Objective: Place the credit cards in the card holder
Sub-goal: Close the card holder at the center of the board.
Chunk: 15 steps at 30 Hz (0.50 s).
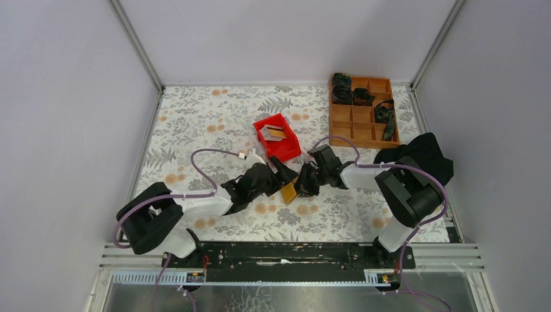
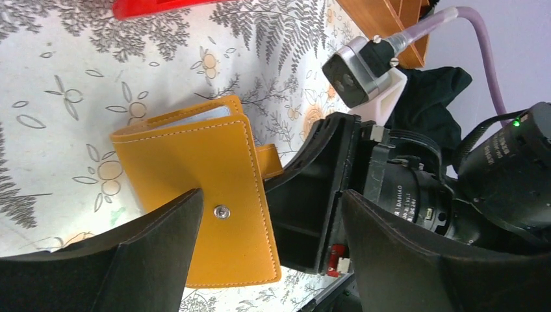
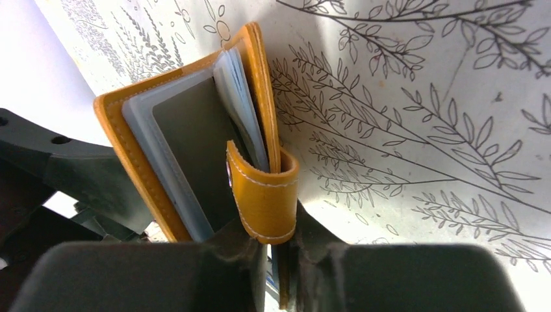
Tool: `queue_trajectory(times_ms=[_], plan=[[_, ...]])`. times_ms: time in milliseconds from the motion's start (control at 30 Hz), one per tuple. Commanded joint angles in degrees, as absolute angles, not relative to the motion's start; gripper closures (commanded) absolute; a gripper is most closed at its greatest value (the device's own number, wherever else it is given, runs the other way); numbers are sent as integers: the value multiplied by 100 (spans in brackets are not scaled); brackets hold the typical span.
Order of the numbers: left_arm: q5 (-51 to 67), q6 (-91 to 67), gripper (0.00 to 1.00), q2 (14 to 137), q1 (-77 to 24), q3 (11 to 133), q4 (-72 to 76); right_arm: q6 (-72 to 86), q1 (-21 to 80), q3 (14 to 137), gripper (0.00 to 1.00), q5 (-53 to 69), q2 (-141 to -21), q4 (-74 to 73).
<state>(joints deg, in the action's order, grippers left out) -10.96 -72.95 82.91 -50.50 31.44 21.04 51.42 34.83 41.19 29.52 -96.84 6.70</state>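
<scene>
The stitched, leathery tan card holder (image 3: 195,130) is being pinched by the right gripper (image 3: 273,260), flanked by the wide-spread left gripper (image 2: 269,208), on flowered cloth (image 2: 65,130), grey walls (image 1: 65,97) around

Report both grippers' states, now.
Left gripper: open, gripping nothing, one finger beside the card holder.
Right gripper: shut on the card holder.
</scene>
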Motion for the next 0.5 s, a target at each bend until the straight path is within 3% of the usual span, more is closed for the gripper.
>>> queue_trajectory(times_ms=[0,133,467], plan=[[-922,-7161,15,8447,-5027,3348,2545,4892,3516,4110,75,2590,-9787,149],[-918,-7213,16,8504,-5027,3332,2519,4696,3516,4128,56,2367,-9736,-95],[-777,-7193,16,8810,-5029,3501,2507,4226,3533,4261,49,1732,-9571,-673]])
